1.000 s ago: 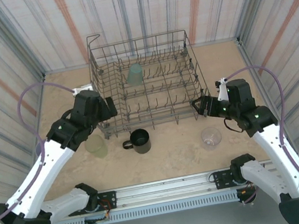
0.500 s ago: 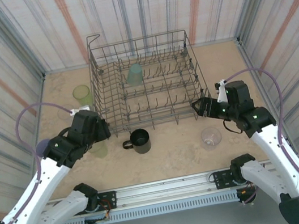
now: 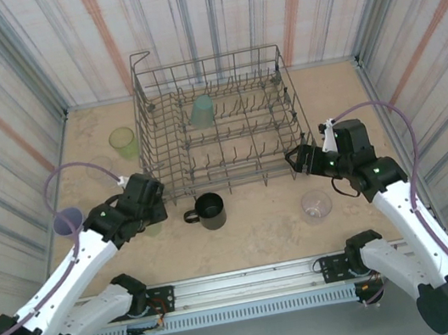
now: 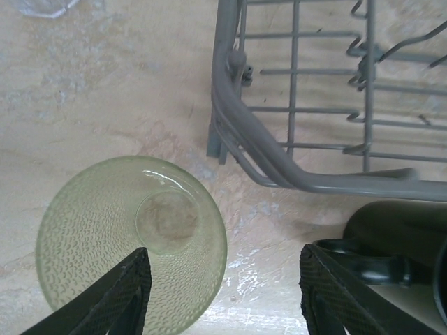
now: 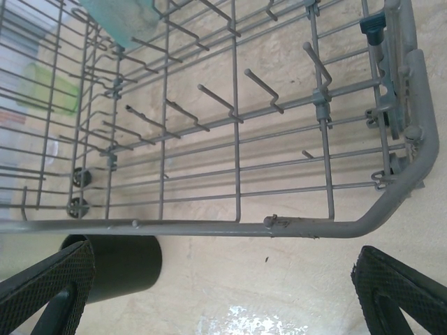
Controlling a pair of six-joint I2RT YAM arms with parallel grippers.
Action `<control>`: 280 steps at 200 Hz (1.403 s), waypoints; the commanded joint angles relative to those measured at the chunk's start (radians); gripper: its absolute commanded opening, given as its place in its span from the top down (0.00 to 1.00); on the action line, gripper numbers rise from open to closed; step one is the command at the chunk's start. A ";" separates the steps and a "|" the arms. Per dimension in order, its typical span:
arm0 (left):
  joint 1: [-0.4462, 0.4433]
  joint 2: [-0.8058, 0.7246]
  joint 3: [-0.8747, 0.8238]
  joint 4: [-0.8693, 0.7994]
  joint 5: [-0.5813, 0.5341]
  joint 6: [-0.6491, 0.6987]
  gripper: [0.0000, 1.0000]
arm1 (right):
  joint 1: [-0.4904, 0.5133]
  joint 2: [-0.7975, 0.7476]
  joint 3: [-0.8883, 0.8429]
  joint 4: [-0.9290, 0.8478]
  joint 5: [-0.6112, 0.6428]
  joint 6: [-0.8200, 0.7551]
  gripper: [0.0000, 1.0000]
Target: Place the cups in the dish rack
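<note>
Dish rack [image 3: 244, 183] sits mid-table toward the far wall, w/ one teal cup [image 3: 202, 111] already inside, far-left part, among the tines. The other cups are out on the table [image 3: 261, 232]:
- green cup [image 3: 123, 141] just left of the rack's far-left side
- pale purple cup [image 3: 67, 220] well off to the left, near the wall
- black mug [image 3: 211, 211] just in front of the rack's near rim, handle pointing left
- clear cup [image 3: 316, 205] front-right, apart from the rack
- pale green cup [image 3: 151, 227] by the rack's near-left corner

Left claw [image 3: 150, 207] hangs low over the pale green cup [image 4: 133, 237]. In the wrist view that cup stands upright, mouth up. One finger [image 4: 119, 296] overlaps its near rim. The other finger [image 4: 335, 293] is outside the cup, clear of its wall and close to the mug's handle [image 4: 363, 264]. Left claw [image 4: 223, 279] is part-way open w/ a clear gap btwn the fingers, gripping nothing. The rack's corner [image 4: 279, 164] is just beyond.

Right claw [image 3: 295, 158] hovers at the rack's near-right corner. In its wrist view the right claw [image 5: 220, 265] is spread wide w/ nothing btwn the fingers. Past it runs the rack's near rim [image 5: 209, 227], w/ the black mug [image 5: 119, 269] just outside it and the teal cup [image 5: 119, 17] deep inside.
</note>
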 commanded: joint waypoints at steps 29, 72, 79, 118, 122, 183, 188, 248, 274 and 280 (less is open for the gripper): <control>-0.002 0.072 -0.046 0.053 -0.025 -0.016 0.49 | 0.009 0.033 0.018 0.012 -0.010 0.003 0.01; -0.001 0.105 -0.067 0.077 -0.038 -0.012 0.57 | 0.010 0.030 0.024 0.015 -0.011 0.006 0.01; 0.000 0.110 -0.066 0.077 -0.038 -0.009 0.61 | 0.010 0.031 0.024 0.016 -0.004 0.005 0.01; 0.000 0.106 -0.069 0.056 -0.060 -0.011 0.90 | 0.009 0.041 0.007 0.043 0.004 0.007 0.01; -0.001 0.103 -0.071 0.054 -0.063 -0.012 0.93 | 0.009 0.043 0.007 0.046 0.001 0.008 0.01; -0.001 0.041 -0.012 -0.088 -0.108 -0.016 1.00 | 0.010 0.055 -0.023 0.063 -0.013 0.022 0.01; -0.001 0.034 -0.003 -0.100 -0.114 -0.015 1.00 | 0.010 0.051 -0.023 0.064 -0.011 0.022 0.01; 0.014 -0.002 0.085 -0.172 -0.184 0.026 1.00 | 0.010 0.034 -0.028 0.071 -0.009 0.023 0.01; 0.043 0.000 0.122 -0.191 -0.177 0.055 1.00 | 0.010 0.027 -0.031 0.060 -0.004 0.023 0.01; 0.052 -0.001 0.133 -0.198 -0.178 0.062 1.00 | 0.011 0.023 -0.031 0.059 -0.004 0.023 0.01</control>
